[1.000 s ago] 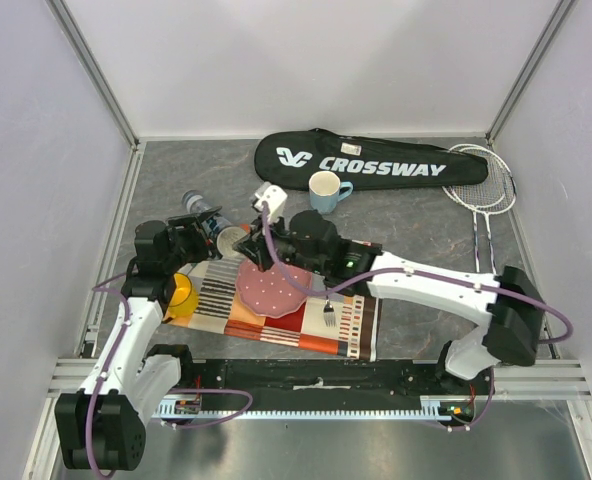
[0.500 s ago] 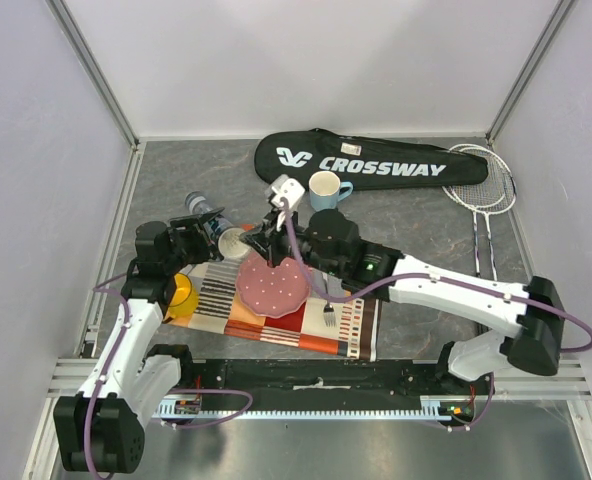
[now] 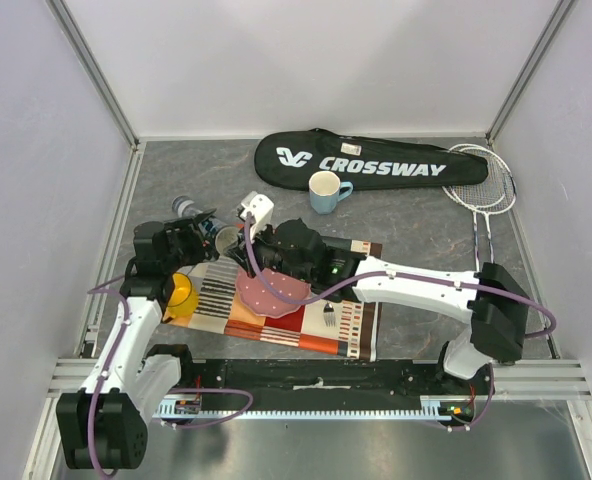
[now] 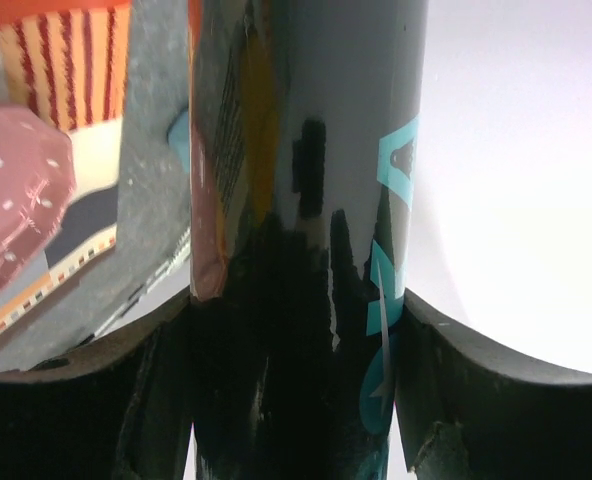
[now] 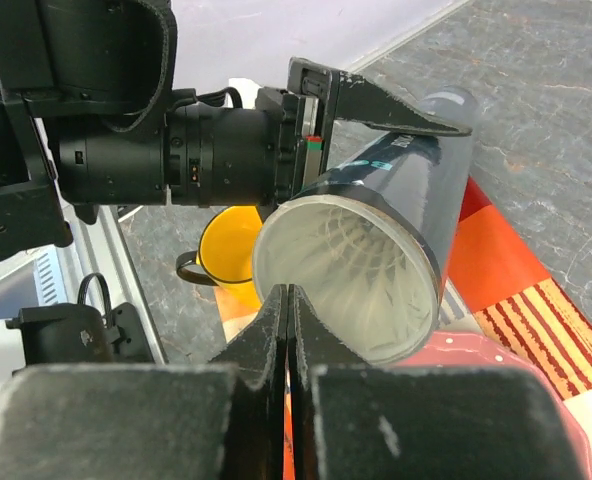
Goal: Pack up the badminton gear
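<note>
Dark glossy tube point(image 5: 431, 190), teal lettering

The overhead view is bright, even and sharp, lit softly from above; the arms lay only faint shadows on the table point(image 3: 416, 215). In the left wrist view the glossy tube point(image 4: 316, 150) carries smeared reflections, the backdrop from 1 to 4 o'clock burns out to white, the left fingers point(image 4: 496, 420) at 6 o'clock sink near black, and the plate point(image 4: 16, 200) at 9 o'clock is blurred. In the right wrist view the right fingers point(image 5: 406, 420) at 6 o'clock are dark and soft.
</note>
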You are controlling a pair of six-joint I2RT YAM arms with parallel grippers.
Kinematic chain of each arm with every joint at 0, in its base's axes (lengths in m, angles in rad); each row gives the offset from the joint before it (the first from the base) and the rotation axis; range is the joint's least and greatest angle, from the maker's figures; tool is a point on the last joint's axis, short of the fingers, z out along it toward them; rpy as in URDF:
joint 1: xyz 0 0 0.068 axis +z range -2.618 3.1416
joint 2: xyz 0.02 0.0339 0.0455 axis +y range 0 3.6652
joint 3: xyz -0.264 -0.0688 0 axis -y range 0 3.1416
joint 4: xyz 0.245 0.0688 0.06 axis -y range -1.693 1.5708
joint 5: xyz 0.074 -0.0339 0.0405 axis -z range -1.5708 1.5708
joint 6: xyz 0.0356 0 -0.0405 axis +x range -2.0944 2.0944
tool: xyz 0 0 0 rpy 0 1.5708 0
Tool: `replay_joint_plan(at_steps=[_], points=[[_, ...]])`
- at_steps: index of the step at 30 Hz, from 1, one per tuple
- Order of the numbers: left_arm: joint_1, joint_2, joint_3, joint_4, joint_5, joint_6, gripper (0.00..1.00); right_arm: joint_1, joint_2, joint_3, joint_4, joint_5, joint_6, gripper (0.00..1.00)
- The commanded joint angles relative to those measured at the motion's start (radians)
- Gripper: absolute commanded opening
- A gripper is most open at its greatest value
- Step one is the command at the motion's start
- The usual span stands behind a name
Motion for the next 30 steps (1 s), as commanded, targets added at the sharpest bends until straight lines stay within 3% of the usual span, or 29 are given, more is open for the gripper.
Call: replay_joint_plan(at_steps=[1,9,14,22,30], points=[[-0.016,-0.035,0.055,0.086,0.091,0.001,0.02,-0.011,0.034,0.028,0.005,0.031,-0.027,0.0],[-0.016,-0.027,0.029,0.1,0.077,0.0,0.02,-0.011,-0.216,-0.068,-0.03,0.083,-0.021,0.0],[-0.016,-0.026,0.029,0.1,0.075,0.004,0.02,-0.013,-0.238,-0.079,-0.069,0.103,-0.022,0.0],[-0.016,-0.03,0.038,0.086,0.074,0.012,0.02,-0.011,-0.179,-0.076,-0.026,0.057,-0.016,0.0],[-0.016,-0.064,0.052,0.049,0.057,0.024,0.02,-0.011,0.015,0.002,0.003,0.036,-0.01,0.0]])
